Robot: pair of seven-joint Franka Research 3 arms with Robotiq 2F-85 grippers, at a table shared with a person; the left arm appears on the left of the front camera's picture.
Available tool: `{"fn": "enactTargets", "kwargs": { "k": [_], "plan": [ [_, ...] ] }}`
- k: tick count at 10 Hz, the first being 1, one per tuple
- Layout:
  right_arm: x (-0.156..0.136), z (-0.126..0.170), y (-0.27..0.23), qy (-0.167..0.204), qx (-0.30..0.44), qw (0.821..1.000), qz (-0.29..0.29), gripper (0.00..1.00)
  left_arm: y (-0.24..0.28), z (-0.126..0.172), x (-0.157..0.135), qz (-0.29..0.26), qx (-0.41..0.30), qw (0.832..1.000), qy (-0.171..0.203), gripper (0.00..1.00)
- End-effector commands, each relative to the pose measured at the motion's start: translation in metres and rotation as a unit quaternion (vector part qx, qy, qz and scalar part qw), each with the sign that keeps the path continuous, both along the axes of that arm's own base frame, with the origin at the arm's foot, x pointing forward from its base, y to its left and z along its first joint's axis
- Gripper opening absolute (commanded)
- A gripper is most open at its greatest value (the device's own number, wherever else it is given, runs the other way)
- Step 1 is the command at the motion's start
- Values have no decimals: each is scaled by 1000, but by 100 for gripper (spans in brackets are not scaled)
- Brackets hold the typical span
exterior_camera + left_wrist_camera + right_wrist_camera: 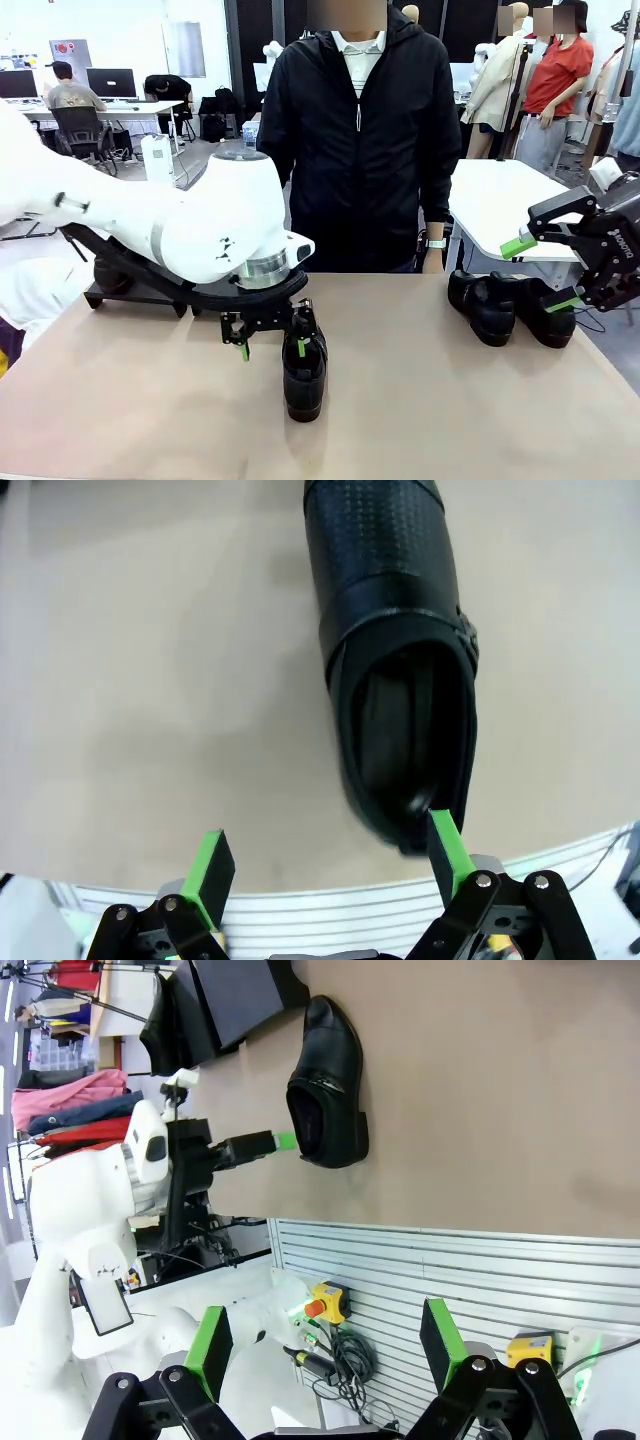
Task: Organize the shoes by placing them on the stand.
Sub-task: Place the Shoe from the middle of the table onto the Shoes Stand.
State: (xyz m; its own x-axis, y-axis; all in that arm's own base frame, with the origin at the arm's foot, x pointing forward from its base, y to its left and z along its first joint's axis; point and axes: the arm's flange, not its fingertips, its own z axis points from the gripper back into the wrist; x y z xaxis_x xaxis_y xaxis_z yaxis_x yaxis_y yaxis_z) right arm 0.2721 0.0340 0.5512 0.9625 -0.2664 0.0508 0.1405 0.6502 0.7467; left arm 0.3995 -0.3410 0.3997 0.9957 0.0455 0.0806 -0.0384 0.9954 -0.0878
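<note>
One black glossy shoe (303, 375) lies mid-table with its toe toward the far edge. My left gripper (271, 347) hangs open just over its heel end. In the left wrist view one green pad (447, 845) stands at the heel of that shoe (400, 670), and the other pad is over bare table. Two more shoes (510, 308) sit side by side at the right. My right gripper (541, 275) is open above them, holding nothing. The black stand (135, 292) sits at the left behind my left arm. The right wrist view shows the middle shoe (325, 1080) and the stand (240, 995).
A person in a black jacket (360, 140) stands at the table's far edge, arms down. A white table (500, 200) is behind at the right. The brown tabletop (430, 400) has free room in front and between the shoes.
</note>
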Motion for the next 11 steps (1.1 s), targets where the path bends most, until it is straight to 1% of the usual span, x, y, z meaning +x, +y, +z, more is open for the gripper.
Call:
{"fn": "enactTargets", "kwargs": {
  "k": [1,2,4,6,7,8,11],
  "plan": [
    [2,2,-2,-10,11,1000,11,100,-6,-11,13,21,-4,1000,8,100],
    [2,2,-2,-10,11,1000,11,100,-3,-26,18,43,-9,999,7,100],
    [2,2,-2,-10,11,1000,11,100,1,-46,22,64,-22,998,5,100],
    [2,2,-2,-10,11,1000,11,100,5,-58,24,66,-30,997,17,100],
    [2,2,-2,-10,11,1000,11,100,7,-61,25,80,-25,996,9,42],
    [2,2,-2,-10,11,1000,11,100,8,-63,25,81,-25,996,11,0],
    [2,2,-2,-10,11,1000,11,100,6,-65,23,88,-26,996,8,0]
  ]
}}
